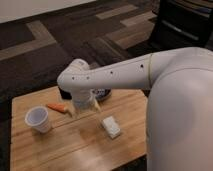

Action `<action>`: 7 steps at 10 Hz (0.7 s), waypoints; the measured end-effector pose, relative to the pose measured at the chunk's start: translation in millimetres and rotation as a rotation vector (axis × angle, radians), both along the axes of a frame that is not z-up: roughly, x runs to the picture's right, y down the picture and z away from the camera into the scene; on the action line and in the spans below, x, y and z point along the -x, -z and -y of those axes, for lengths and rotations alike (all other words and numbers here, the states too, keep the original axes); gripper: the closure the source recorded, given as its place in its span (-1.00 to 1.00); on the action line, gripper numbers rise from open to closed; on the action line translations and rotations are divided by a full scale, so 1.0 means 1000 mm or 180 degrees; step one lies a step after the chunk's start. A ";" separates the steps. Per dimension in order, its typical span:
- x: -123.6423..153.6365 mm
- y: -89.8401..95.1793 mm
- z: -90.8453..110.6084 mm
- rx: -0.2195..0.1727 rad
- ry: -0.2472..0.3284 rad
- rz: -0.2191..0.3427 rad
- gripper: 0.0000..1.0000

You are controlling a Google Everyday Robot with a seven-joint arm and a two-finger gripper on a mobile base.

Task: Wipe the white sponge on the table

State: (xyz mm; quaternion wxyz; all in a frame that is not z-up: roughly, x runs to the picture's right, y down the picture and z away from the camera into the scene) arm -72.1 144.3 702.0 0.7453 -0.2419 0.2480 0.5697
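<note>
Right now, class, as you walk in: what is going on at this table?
A white robot arm reaches over the low light wooden plank table. Its claw hangs open above the table's middle, holding nothing. The small white rectangular sponge lies untouched on the wood, close beside the claw. A white plastic cup and an orange carrot-like piece sit on the claw's other side.
</note>
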 end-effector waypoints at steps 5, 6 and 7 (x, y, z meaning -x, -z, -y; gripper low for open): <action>-0.062 -0.005 -0.013 0.0010 0.0150 0.0174 -0.30; -0.080 -0.009 -0.014 -0.0011 0.0236 0.0182 -0.30; -0.084 -0.010 -0.016 -0.0015 0.0273 0.0218 -0.30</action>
